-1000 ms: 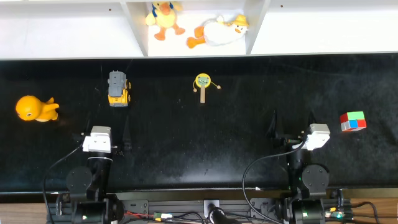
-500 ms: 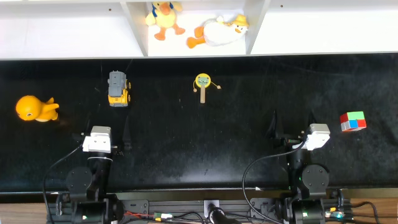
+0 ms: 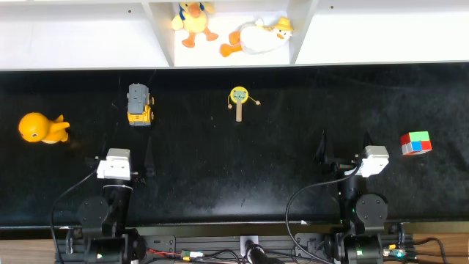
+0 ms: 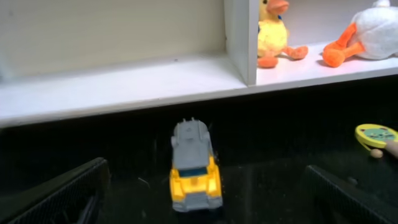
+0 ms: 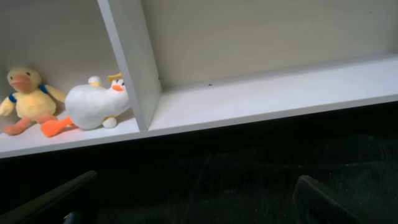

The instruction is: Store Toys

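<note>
- Top view: Both arms sit at the near edge of the black table. The left gripper and right gripper are empty, fingers spread wide as if readied for a pick. Four toys lie loose: an orange duck far left, a toy truck, a rattle mid-table and a colour cube far right.
- Left wrist view: The toy truck stands squarely ahead, pointing at the white shelf, and is probably the first target.
- Right wrist view: A yellow plush duck and a white plush duck occupy the middle compartment, which suggests the rest belong there too.
</note>
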Motion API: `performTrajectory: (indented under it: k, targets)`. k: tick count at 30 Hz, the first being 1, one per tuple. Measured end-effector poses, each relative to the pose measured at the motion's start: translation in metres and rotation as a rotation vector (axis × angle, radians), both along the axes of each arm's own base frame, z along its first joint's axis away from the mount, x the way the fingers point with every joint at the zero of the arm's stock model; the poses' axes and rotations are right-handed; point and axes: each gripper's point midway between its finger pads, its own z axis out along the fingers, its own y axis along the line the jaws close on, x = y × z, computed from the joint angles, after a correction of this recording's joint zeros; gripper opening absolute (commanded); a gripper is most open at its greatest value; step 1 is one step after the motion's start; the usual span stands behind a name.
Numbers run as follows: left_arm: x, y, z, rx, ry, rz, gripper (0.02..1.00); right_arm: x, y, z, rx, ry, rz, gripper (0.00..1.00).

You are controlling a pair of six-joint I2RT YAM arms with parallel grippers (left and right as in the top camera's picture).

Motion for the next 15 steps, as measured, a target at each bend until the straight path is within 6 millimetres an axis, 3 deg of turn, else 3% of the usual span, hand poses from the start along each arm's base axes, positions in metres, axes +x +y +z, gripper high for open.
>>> performTrajectory:
  k: [6,15]
  targets:
    - [-0.005,0.0,-0.011,-0.108,0.301,0.024,0.993,0.0,0.0,0.0,0.0,0.0,0.0,0.996]
    - [-0.02,0.04,0.03,-0.184,0.656,0.197,0.996,0.0,0.0,0.0,0.0,-0.001,0.0,0.998]
